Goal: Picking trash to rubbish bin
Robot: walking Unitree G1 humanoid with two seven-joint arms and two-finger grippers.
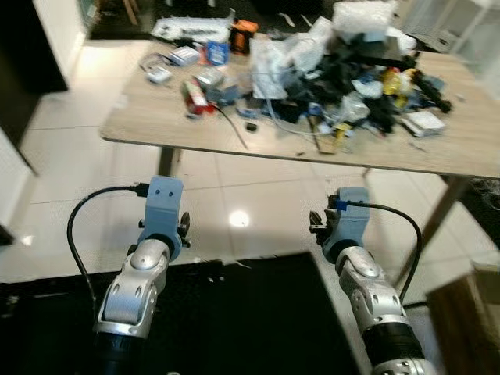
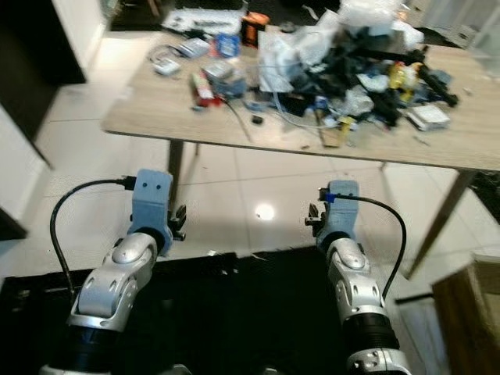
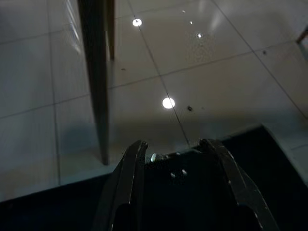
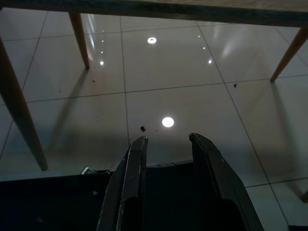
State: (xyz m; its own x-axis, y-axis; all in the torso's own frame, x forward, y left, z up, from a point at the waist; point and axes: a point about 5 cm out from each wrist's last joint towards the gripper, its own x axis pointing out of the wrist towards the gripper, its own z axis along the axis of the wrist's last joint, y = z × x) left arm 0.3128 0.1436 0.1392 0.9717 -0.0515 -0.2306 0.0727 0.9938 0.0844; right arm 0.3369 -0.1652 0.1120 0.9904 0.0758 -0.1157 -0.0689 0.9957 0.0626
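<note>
Both arms held at about table-top height over a black mat (image 1: 234, 312), left gripper (image 3: 175, 149) and right gripper (image 4: 167, 142) each with fingers spread apart, holding nothing, aimed at glossy tiled floor (image 4: 168, 86). Beyond them, wooden table (image 1: 156, 109) carries the trash pile (image 1: 344, 70): plastic bags, black bits, small boxes, mostly centre to right side

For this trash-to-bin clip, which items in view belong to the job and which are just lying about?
Job:
- heap of crumpled clear plastic bags and dark scraps on the light wooden table
- left gripper and right gripper, both open and empty, at about table-top height

Lying about:
- orange cylindrical container
- black mat
- glossy white tiled floor
</note>
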